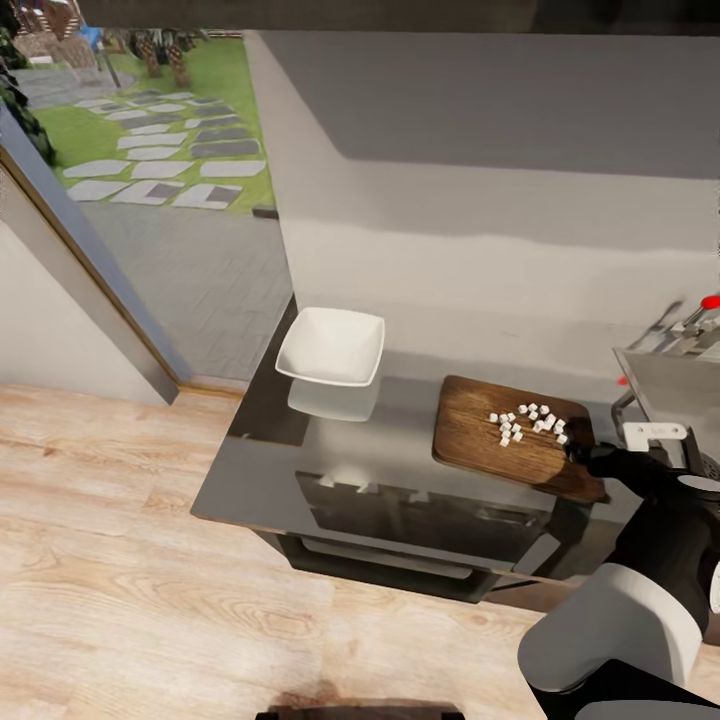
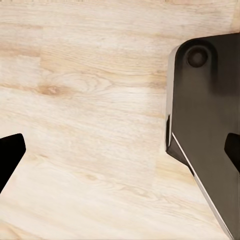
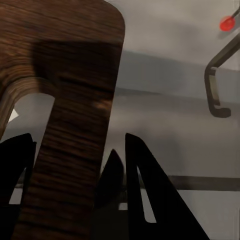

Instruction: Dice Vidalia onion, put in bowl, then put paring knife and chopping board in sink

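- The right gripper [image 3: 75,185] closes on the chopping board [image 1: 515,436], at the short end that has the handle hole. In the right wrist view one dark finger [image 3: 145,195] stands on one side of the wooden strip beside the slot and the other finger stands on the opposite side, so the strip sits between them.
- In the head view the right gripper [image 1: 590,462] meets the board at the middle of its right end, and the board looks a little tilted above the countertop [image 1: 270,460].
- The diced onion [image 1: 527,423] lies on the board as small white cubes, just beyond the right fingers.
- The bowl [image 1: 331,346] is well apart from the right fingers, beyond the far end of the board, near the countertop's far corner.
- The sink [image 1: 672,392] is near the right gripper, on the other side, with the tap [image 3: 220,75] and its red knob [image 1: 710,300] behind.
- The left gripper [image 2: 122,155] has its fingers spread wide and holds nothing; between them I see the wooden floor [image 2: 85,100] and a dark part of the robot's base [image 2: 210,110].
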You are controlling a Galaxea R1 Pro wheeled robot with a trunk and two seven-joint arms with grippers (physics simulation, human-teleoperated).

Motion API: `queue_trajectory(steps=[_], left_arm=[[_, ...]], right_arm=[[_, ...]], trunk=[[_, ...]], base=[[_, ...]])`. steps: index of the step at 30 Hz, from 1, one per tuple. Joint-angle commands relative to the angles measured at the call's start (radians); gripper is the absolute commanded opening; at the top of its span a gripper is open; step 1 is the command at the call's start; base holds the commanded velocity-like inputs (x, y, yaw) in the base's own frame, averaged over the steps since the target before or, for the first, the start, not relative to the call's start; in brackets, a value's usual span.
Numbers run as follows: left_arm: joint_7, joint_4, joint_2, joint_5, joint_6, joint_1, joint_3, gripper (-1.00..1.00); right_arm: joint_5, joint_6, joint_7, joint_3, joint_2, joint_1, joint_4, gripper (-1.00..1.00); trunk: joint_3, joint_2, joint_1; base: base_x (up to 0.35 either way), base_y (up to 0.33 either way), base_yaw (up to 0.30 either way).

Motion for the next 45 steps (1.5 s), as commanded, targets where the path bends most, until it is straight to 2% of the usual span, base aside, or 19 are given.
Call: queue_trajectory(steps=[1,15,45], left_arm=[[0.005,-0.002,0.002,0.010,-0.002,0.000,-0.008,1.00],[0.005,-0.002,0.002,0.010,-0.002,0.000,-0.008,1.00],[0.005,-0.001,0.002,0.008,-0.002,0.000,-0.008,1.00]], right_arm=[[0.031,-0.006,0.005,-0.002,0.001,-0.001,0.007,-1.00],[0.031,-0.006,0.005,-0.002,0.001,-0.001,0.007,-1.00],[0.032,-0.009,0.006,-0.002,0.001,-0.001,0.007,-1.00]], trunk=[[0.000,-0.001,0.001],[0.020,-0.001,0.001],[0.021,-0.001,0.001]], base=[[0.000,0.000,0.000],[0.000,0.000,0.000],[0.000,-0.018,0.000]])
